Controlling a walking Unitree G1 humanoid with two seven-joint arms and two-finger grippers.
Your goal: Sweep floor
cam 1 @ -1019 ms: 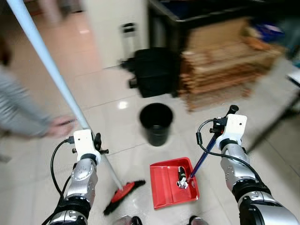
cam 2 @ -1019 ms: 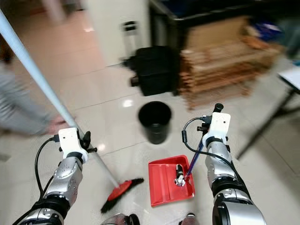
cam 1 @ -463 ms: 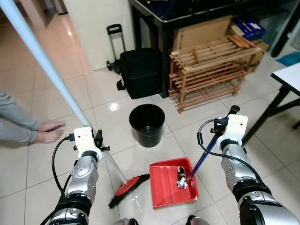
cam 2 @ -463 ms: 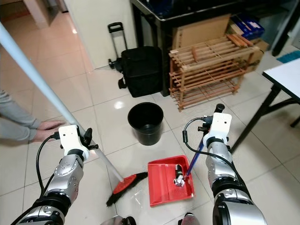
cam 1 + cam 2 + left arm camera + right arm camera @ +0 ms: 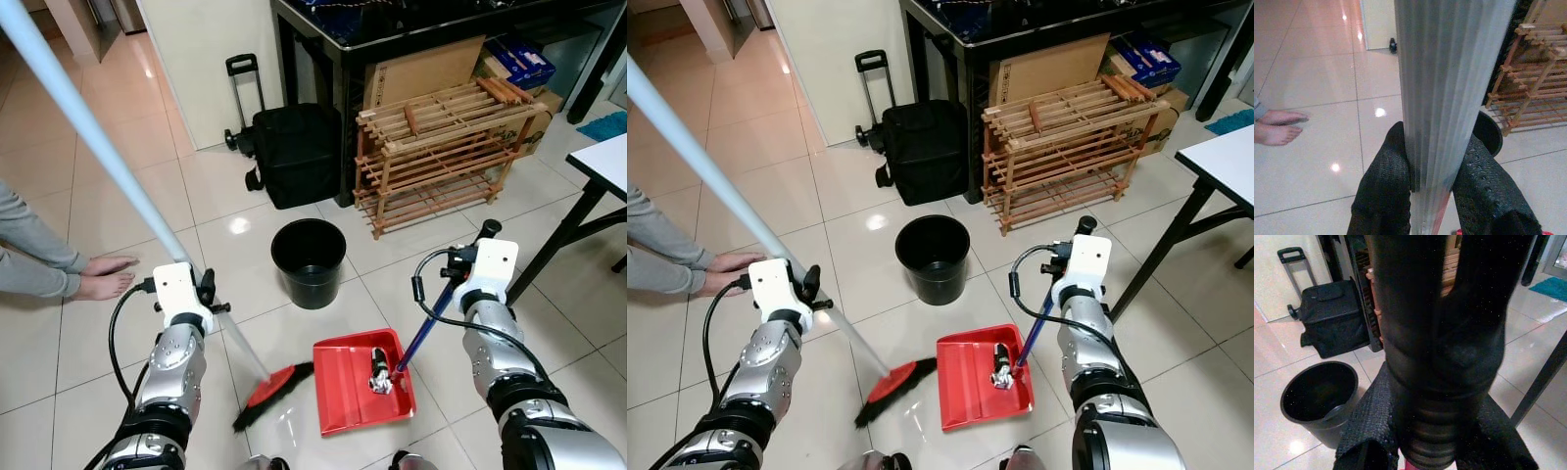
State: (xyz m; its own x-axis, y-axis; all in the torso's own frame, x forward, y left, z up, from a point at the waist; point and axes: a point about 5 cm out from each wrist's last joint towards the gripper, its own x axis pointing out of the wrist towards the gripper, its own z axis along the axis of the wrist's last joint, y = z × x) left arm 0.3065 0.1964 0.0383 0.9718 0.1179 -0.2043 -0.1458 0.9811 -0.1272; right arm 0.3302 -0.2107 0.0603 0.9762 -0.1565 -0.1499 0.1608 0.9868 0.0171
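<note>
1. The broom (image 5: 266, 390) stands slanted on the tiled floor (image 5: 118, 206). Its red head with black bristles rests on the tiles just to the left of the dustpan (image 5: 348, 392), and the bristle tips almost touch the dustpan's left edge.
2. The pale broom pole (image 5: 88, 127) rises from the head toward the upper left corner of the head view.
3. The left claw (image 5: 1435, 188) is pinching the pole. In the left wrist view the two black fingers (image 5: 1383, 181) press on both sides of the ribbed silver pole (image 5: 1449, 88).
4. The red dustpan lies flat on the floor in front of the robot, between the two arms. Some small grey and white rubbish (image 5: 377, 374) lies near its right rear part.
5. A dark blue handle (image 5: 423, 333) goes up from the dustpan to the right claw (image 5: 1430, 440). This claw is closed around the black upper end of the handle (image 5: 1435, 333).
6. A black bucket (image 5: 309, 259) stands on the floor beyond the dustpan, apart from it.
7. Behind the bucket there is a black bag on a trolley (image 5: 292, 152), and to its right a wooden rack (image 5: 446, 147) beside a black cabinet (image 5: 323, 59).
8. A person's bare feet (image 5: 98, 276) and grey trouser legs (image 5: 29, 250) are at the left edge of the floor.
9. A worktop with black legs (image 5: 602, 166) is at the right edge.
</note>
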